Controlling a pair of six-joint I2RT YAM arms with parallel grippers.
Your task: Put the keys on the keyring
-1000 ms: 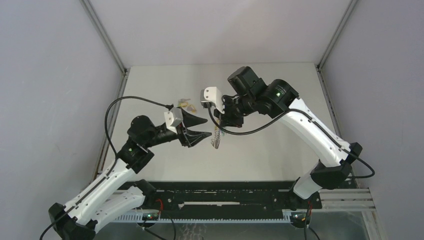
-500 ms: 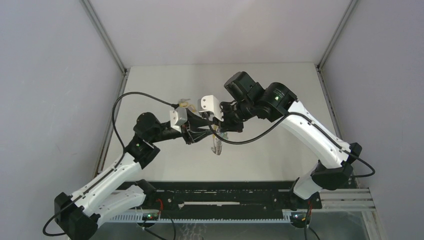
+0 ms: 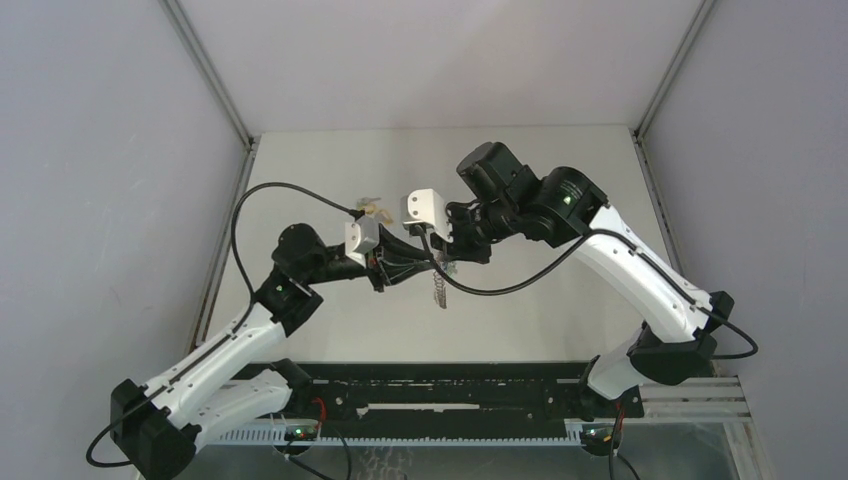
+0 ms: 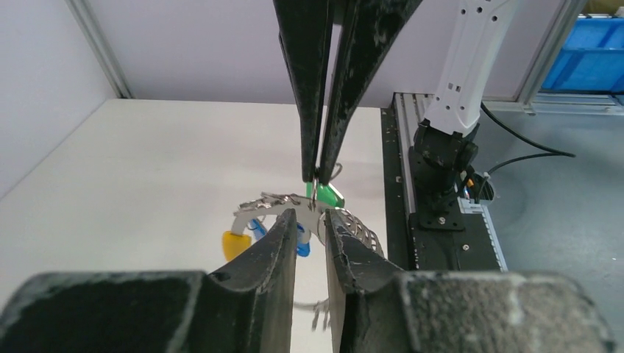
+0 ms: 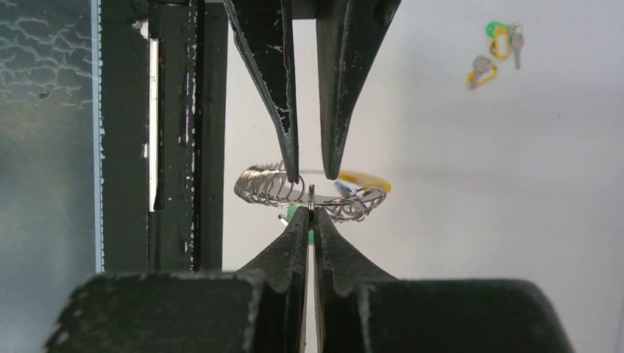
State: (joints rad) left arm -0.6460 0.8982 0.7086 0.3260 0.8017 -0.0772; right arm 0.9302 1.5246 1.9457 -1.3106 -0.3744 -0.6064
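Note:
My right gripper (image 5: 312, 209) is shut on the keyring (image 5: 265, 185), a silvery coil-like ring that hangs above the table (image 3: 560, 290). From the top view the keyring (image 3: 437, 288) dangles below the two meeting grippers. A yellow key (image 4: 235, 243), a blue key (image 4: 302, 246) and a green key (image 4: 327, 195) hang at the ring. My left gripper (image 4: 310, 217) has its fingertips on either side of the spot that the right gripper (image 4: 315, 180) pinches. Its jaws stand a narrow gap apart, and I see nothing pressed between them.
Loose keys (image 5: 500, 44) with green and yellow heads lie on the table, seen in the top view as a small cluster (image 3: 372, 207) behind the left wrist. The black rail (image 3: 450, 395) with both arm bases runs along the near edge.
The left arm has reached right until its fingertips meet the keyring, and its jaws have narrowed a lot. The right gripper has stayed shut and barely moved.

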